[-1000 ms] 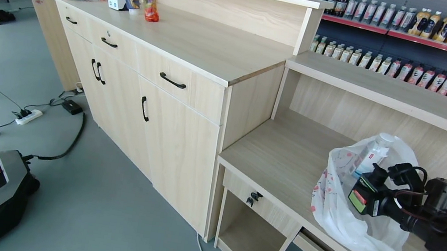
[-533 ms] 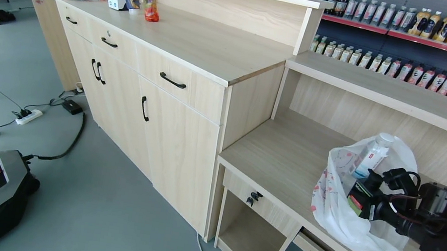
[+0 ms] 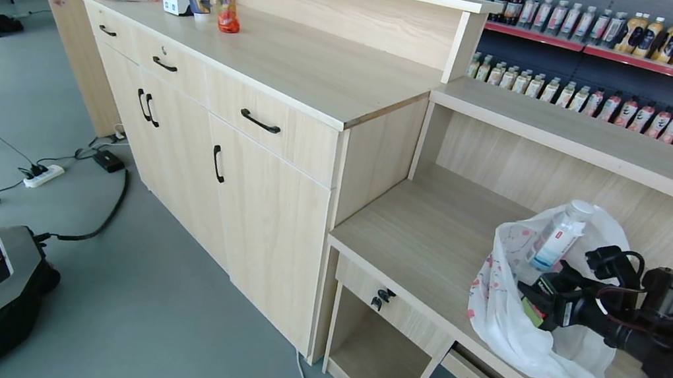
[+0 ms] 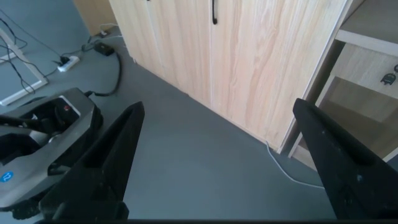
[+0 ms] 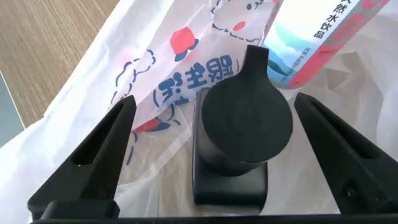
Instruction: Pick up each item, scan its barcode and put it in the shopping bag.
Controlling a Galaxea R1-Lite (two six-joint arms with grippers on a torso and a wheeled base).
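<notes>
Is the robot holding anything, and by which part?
Nothing, it seems. The right gripper is open at the shopping bag, fingers clear of the black item between them; the left gripper is open and empty.

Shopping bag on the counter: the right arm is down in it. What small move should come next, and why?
Probably lift the right gripper straight up out of the shopping bag. Its fingers stand apart on either side of the black item, which seems to lie inside the bag beside the bottle, so it looks released.
</notes>
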